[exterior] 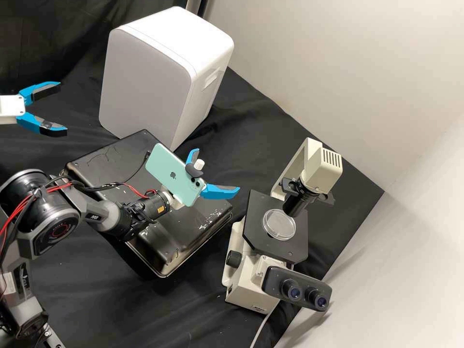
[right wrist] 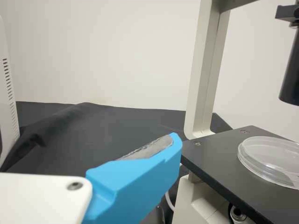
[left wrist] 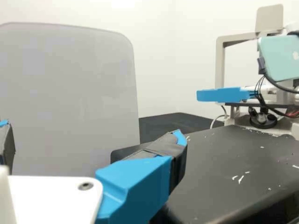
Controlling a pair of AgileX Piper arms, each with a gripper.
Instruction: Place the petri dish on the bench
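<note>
The petri dish lies flat on the black stage of a microscope, under the dark tube that points down at it. It is clear, round and shallow, and nothing touches it. The microscope stands on the desk, which is covered with a black cloth, near the edge on the right of the high view. Its two eyepieces face the front.

The right gripper hangs just beside the stage, on the side away from the wall, with its two blue fingers spread well apart and nothing between them. It is above the corner of a black tray that lies flat on the desk between the microscope and the arms. In the right wrist view one blue finger points towards the edge of the stage, and the dish sits farther along that surface, apart from the finger. A mint-green phone is fixed on this arm's wrist, just behind the gripper.

The left gripper is at the left edge of the high view, well apart from the microscope and the dish. Its fingers are also spread wide and hold nothing. It is beside a tall white box with rounded corners, which stands at the back of the desk, just behind the tray. In the left wrist view the box rises close in front of this gripper, and the tray's flecked black top runs off towards the right gripper and the microscope.
</note>
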